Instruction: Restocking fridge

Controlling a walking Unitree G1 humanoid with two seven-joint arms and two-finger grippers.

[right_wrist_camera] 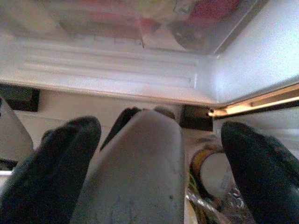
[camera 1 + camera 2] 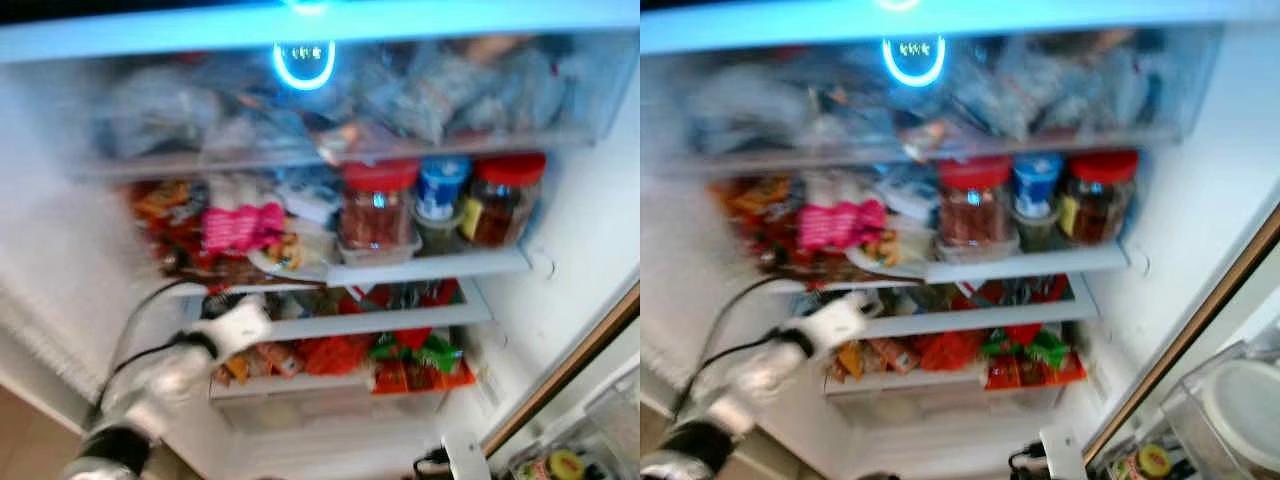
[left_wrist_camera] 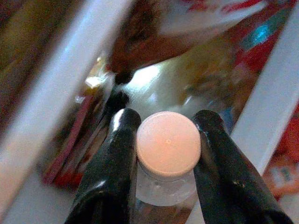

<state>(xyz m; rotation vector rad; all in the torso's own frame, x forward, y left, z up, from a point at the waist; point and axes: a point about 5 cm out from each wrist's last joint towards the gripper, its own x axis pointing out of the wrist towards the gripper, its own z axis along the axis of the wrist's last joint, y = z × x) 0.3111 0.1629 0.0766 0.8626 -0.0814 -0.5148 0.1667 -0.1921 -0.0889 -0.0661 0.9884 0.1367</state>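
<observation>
The fridge stands open before me, its shelves (image 2: 430,266) crowded with food. My left gripper (image 3: 166,122) reaches in at the left end of the middle shelf (image 2: 400,322), its white wrist (image 2: 236,330) just in front of that shelf. It is shut on a small clear bottle (image 3: 163,186) with a pale pink cap (image 3: 168,142), one black finger on each side of the neck. My right gripper (image 1: 161,128) hangs low by the fridge's bottom edge. Its fingers (image 1: 51,172) are open, with a pale grey rounded object (image 1: 133,172) between them.
Two red-lidded jars (image 2: 378,205) (image 2: 505,195) and a blue-lidded tub (image 2: 440,188) stand on the upper shelf, a pink packet (image 2: 240,226) to their left. Red and green packets (image 2: 410,360) fill the lower shelf. The door rack (image 2: 600,420) at bottom right holds a yellow-lidded jar (image 2: 565,465).
</observation>
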